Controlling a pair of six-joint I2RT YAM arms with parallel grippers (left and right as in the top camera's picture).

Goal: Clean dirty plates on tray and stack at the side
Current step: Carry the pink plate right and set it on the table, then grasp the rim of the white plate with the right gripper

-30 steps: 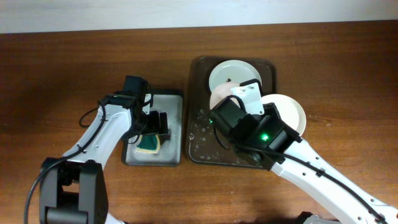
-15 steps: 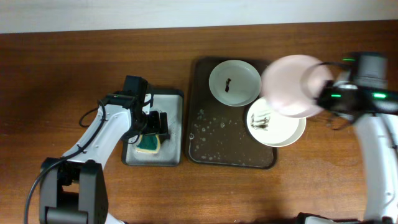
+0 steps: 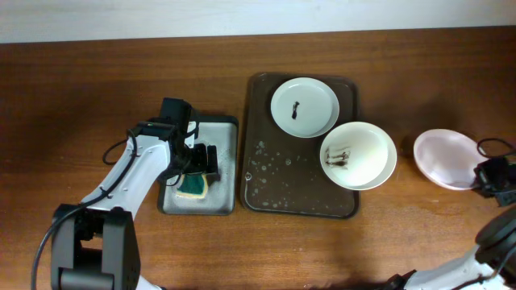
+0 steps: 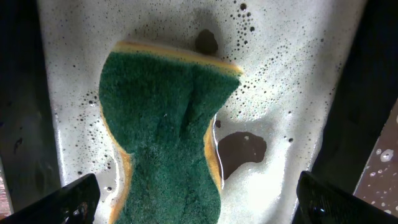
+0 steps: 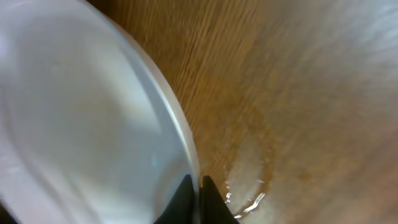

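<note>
Right hand (image 5: 198, 198) pinches the rim of the held plate (image 3: 446, 159), which is off the tray (image 3: 266, 173), over the bench (image 3: 419, 234) to its right. On the tray are the smeared far plate (image 3: 304, 107) and near plate (image 3: 359, 155), the latter overhanging the right rim. Left hand (image 3: 201, 161) is spread above the sponge (image 4: 165, 130) in the soapy small tray (image 3: 226, 133).

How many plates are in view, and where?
3. The far plate, smeared, sits at the tray's top end; the overhanging plate, smeared, crosses its right rim; the third plate is off-tray at far right, rim in the right gripper. None appear hidden.
</note>
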